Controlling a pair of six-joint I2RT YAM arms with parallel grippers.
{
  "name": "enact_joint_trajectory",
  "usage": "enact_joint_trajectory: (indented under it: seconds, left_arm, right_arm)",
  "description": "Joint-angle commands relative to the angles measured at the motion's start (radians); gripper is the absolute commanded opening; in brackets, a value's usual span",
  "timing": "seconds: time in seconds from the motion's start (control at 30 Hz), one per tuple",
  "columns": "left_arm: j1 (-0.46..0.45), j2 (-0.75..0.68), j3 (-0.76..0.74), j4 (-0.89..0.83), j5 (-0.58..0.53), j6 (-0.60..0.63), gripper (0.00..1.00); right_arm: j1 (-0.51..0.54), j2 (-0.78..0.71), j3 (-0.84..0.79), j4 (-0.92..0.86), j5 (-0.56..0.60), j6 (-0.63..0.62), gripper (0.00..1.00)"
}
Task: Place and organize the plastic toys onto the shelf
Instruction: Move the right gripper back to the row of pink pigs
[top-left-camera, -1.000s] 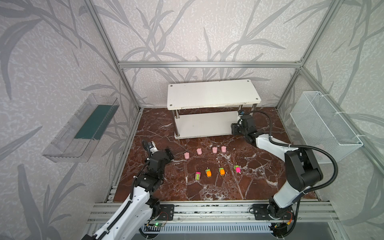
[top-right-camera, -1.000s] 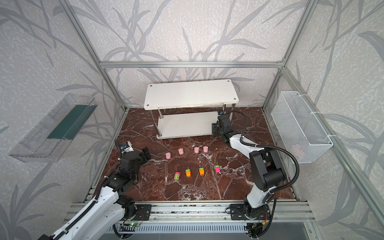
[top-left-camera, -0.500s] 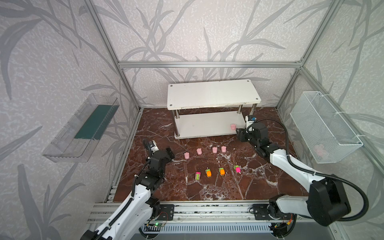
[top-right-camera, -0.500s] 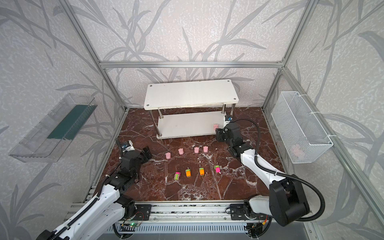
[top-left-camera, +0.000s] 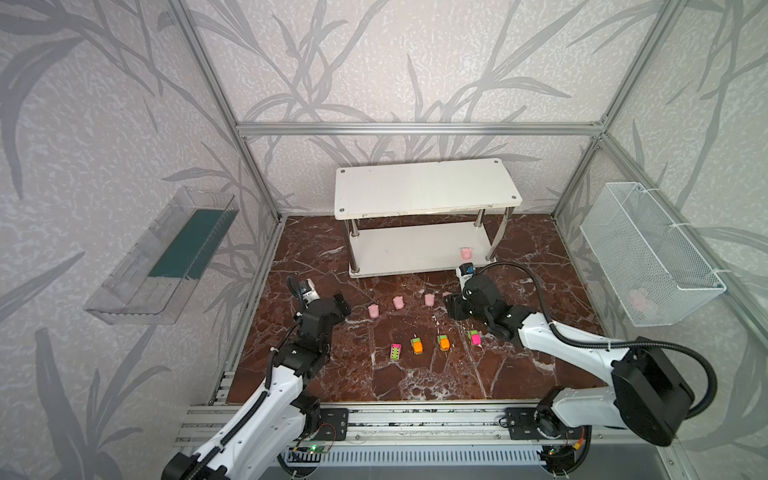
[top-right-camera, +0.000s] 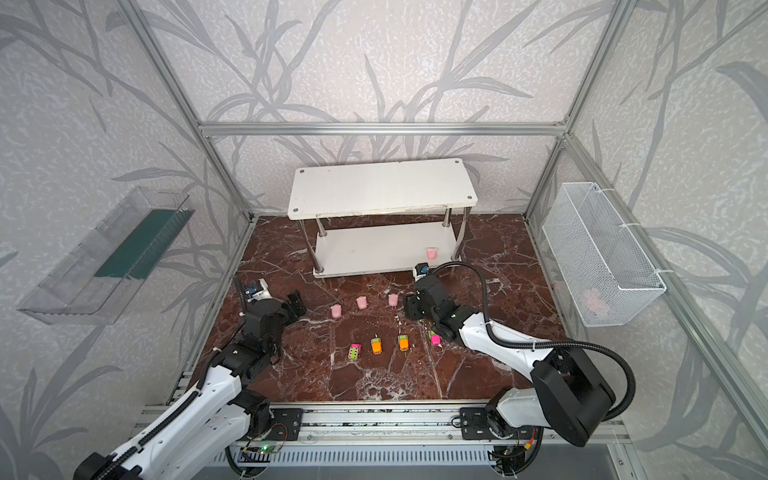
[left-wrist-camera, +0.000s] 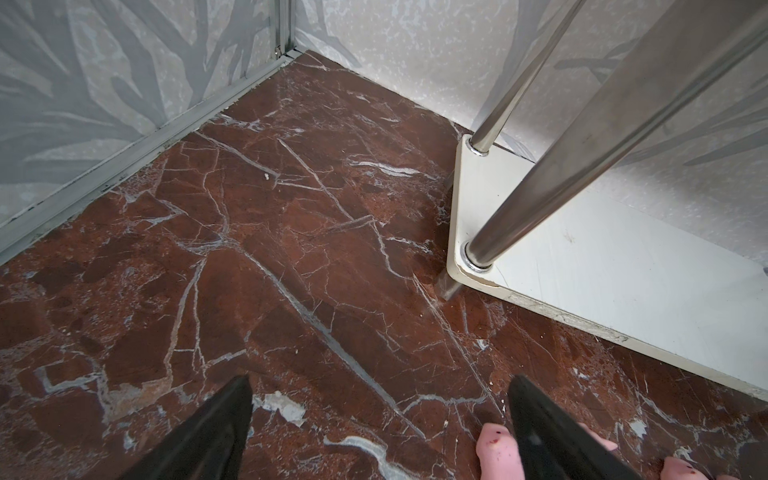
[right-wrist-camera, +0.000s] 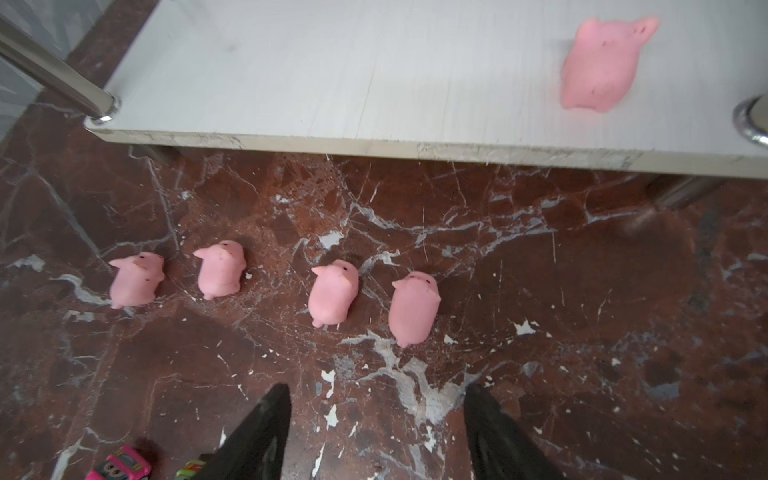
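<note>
Pig (right-wrist-camera: 598, 66) lay on lower tier of shelf (right-wrist-camera: 332, 62), snout rearward; right claw (right-wrist-camera: 376, 419) had pulled back from it, open, empty. Left claw (left-wrist-camera: 380, 399) wide open, empty.

surface (top-left-camera: 415, 374): red-brown marble look, polished and glossy, white veins, a few chipped patches
shelf (top-left-camera: 424, 187): white boards, smooth and matt; front edge rough, chipped
posts (left-wrist-camera: 582, 156): shiny chrome metal
toy pigs (right-wrist-camera: 336, 293): soft-looking pink, matt
toy cars (top-left-camera: 417, 345): bright glossy plastic
basket (top-left-camera: 648, 257): white wire mesh
tray (top-left-camera: 137, 282): clear plastic
</note>
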Motion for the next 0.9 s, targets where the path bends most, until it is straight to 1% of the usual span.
enact_joint_trajectory:
  seconds: [0.0, 0.17, 0.33, 0.7, 0.87]
  left_arm:
    - [-0.003, -0.003, 0.005, 0.014, 0.0, -0.004, 0.94]
    - [-0.002, -0.022, -0.004, 0.006, -0.007, -0.003, 0.94]
    - [-0.003, -0.028, -0.012, 0.004, -0.012, -0.004, 0.94]
    - [-0.002, -0.015, -0.014, 0.013, -0.025, -0.002, 0.94]
    - [-0.001, -0.002, -0.014, 0.016, -0.026, -0.002, 0.94]
  right_arm:
    - [0.007, 0.055, 0.013, 0.006, 0.048, 0.049, 0.67]
    - [0.008, 0.145, 0.039, 0.024, 0.027, 0.087, 0.66]
    - [0.008, 0.208, 0.061, 0.05, 0.015, 0.098, 0.63]
    - [0.007, 0.299, 0.127, 0.043, 0.062, 0.085, 0.61]
    - [0.006, 0.318, 0.13, 0.066, 0.098, 0.078, 0.59]
